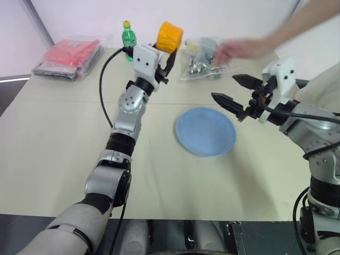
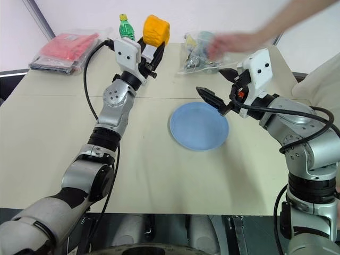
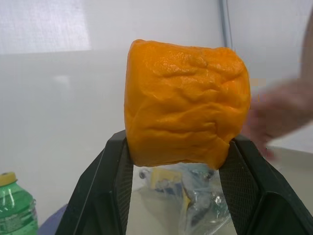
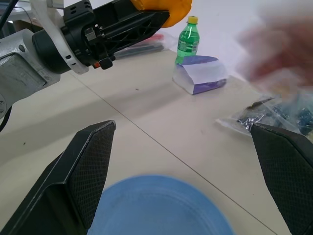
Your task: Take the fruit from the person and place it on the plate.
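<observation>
My arms: silver-grey metal segments, round joint housings, black bands between sections. A loose black cable (image 1: 103, 79) loops along my left forearm up to a boxy white wrist housing (image 1: 146, 61) with small dark screw holes. My left gripper (image 1: 169, 53) has two black fingers; my right gripper (image 1: 234, 93) has tapered black fingers with cross-hatched inner pads (image 4: 93, 171). A small orange-red button (image 4: 103, 62) sits on the left gripper's black body. The right wrist housing (image 1: 281, 77) is white, with black cables trailing. The person's forearm (image 1: 303, 24) is bare, no sleeve.
</observation>
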Robot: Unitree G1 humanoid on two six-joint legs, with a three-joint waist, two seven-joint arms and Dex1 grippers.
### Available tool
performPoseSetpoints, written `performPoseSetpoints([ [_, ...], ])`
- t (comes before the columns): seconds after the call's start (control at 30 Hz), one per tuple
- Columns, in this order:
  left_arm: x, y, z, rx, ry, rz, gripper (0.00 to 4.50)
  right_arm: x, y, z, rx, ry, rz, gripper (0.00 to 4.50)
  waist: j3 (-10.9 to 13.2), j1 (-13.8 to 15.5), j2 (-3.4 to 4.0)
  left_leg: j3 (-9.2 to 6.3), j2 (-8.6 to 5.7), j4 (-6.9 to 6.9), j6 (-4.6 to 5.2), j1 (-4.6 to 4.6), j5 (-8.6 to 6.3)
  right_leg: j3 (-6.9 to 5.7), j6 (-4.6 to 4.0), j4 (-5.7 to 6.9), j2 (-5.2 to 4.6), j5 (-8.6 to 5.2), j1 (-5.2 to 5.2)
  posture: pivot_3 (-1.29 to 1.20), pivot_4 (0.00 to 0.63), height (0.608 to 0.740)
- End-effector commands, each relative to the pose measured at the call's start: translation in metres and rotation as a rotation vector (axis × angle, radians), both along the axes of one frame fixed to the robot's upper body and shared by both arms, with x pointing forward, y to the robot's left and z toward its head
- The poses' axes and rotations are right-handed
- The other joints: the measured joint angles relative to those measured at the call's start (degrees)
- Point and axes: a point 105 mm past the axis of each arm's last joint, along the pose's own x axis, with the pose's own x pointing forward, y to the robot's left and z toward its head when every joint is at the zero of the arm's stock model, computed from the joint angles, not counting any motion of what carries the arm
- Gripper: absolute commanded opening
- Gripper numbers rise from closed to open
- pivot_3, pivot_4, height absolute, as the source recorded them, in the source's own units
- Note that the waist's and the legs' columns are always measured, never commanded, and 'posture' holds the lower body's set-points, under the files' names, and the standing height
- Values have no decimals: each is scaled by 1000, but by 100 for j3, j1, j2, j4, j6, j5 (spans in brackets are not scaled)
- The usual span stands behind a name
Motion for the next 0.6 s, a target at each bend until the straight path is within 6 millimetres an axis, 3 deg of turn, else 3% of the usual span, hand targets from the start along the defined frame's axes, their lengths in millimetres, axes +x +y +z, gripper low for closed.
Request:
performPoseSetpoints([
  [0.03,-9,-15,4,32,23,-114,1954,-7,1,11,-20,-52,3,4500,0,-2,0,0,0,0,0,0,0,0,0,0,0,0,0,0,150,731],
  [0.17,-20,-39,-34,146,229,-335,1954,-21,-11,-4,-105,7,-16,4500,0,10,0,-2,0,-1,0,-1,0,-1,2,0,0,-1,0,0,150,731],
  [0.3,-33,-52,-56,254,352,-494,1954,-39,-28,-19,-191,71,-46,4500,0,-4,0,-2,-1,0,3,-5,-1,-1,2,-4,-1,-2,0,0,150,731],
  [0.43,-40,-58,-73,348,445,-598,1954,-50,-40,-23,-210,96,-91,4500,0,-26,0,-9,1,-1,4,-1,-2,-1,1,-2,7,-2,-1,0,150,731],
  [0.6,-35,-70,-93,398,557,-622,1954,-58,-44,-23,-194,87,-138,4500,0,-5,0,-12,2,0,5,-1,-3,0,1,-2,9,-2,0,0,150,731],
])
